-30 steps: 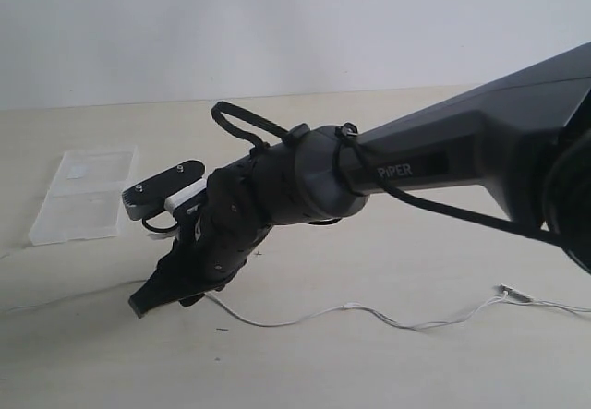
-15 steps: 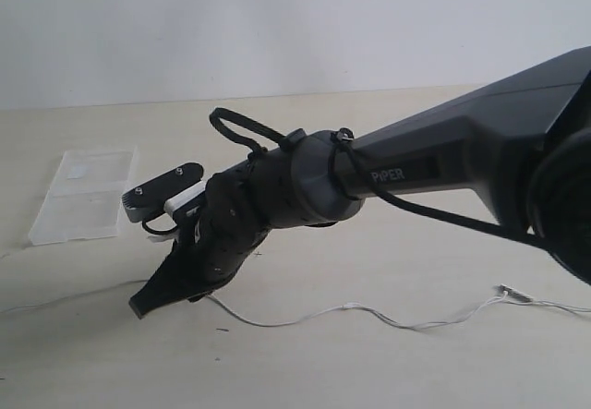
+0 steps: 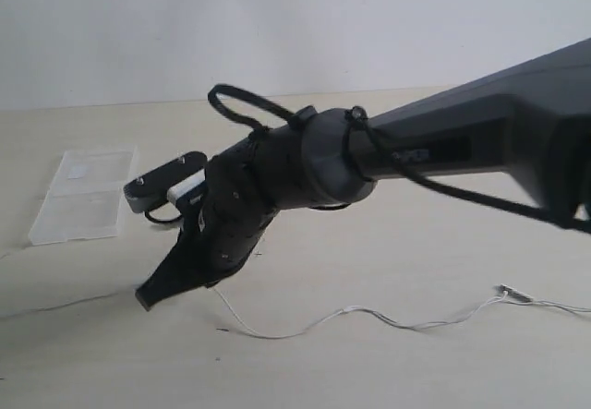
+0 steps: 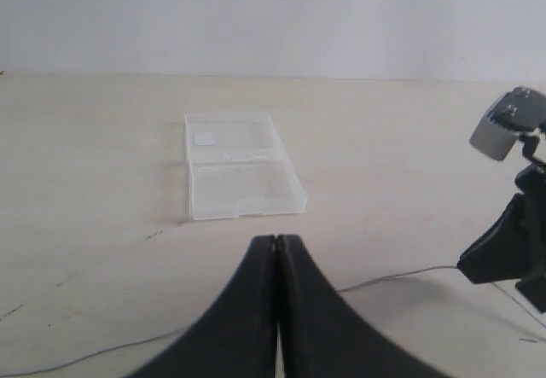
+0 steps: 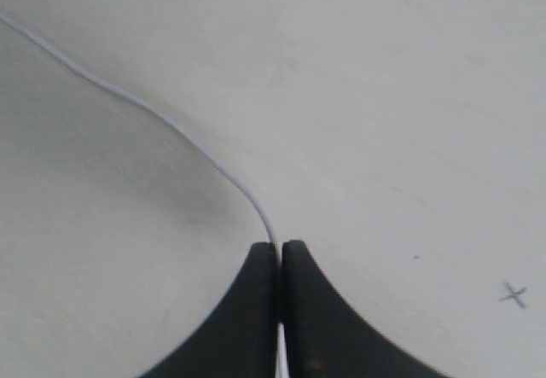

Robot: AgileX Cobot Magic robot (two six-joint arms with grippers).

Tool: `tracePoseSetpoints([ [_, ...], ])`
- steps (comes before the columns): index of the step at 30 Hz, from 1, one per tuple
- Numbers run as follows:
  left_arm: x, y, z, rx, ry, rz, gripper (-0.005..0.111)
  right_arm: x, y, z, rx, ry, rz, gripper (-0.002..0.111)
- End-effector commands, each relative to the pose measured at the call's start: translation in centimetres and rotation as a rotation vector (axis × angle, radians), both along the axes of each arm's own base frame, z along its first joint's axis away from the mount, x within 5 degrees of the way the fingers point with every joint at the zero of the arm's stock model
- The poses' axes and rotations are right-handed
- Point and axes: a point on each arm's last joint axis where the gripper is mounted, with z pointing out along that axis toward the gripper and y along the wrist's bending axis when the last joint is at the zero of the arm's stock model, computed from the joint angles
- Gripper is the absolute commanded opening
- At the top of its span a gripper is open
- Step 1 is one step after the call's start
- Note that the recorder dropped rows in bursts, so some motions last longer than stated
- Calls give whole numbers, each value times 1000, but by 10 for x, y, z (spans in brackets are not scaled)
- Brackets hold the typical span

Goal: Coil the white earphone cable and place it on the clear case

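Note:
The white earphone cable (image 3: 369, 314) trails across the tabletop, with a small inline piece (image 3: 506, 290) near its right end. My right gripper (image 3: 148, 296) reaches across to the left and is shut on the cable (image 5: 153, 113), which runs out from between the closed fingertips of the right gripper (image 5: 280, 246). The clear case (image 3: 83, 197) lies flat at the far left, apart from the gripper. In the left wrist view the clear case (image 4: 239, 173) sits beyond my left gripper (image 4: 278, 240), which is shut with nothing in it. The earbuds are not visible.
The right arm's dark forearm (image 3: 443, 150) spans the scene above the table. Its fingers (image 4: 503, 246) and wrist camera (image 4: 508, 130) show at the edge of the left wrist view. A small pen mark (image 5: 513, 293) is on the beige tabletop.
The right gripper has risen slightly with the cable pinched in it, lifting the stretch of wire beside it off the table. The case has not moved.

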Motion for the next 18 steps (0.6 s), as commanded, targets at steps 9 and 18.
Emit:
tracePoseSetpoints([
  [9, 0, 0, 0, 1, -5, -1, 0, -43, -50, 238, 467, -302, -33, 0],
  [18, 0, 0, 0, 1, -5, -1, 0, -95, -107, 348, 743, -448, -28, 0],
])
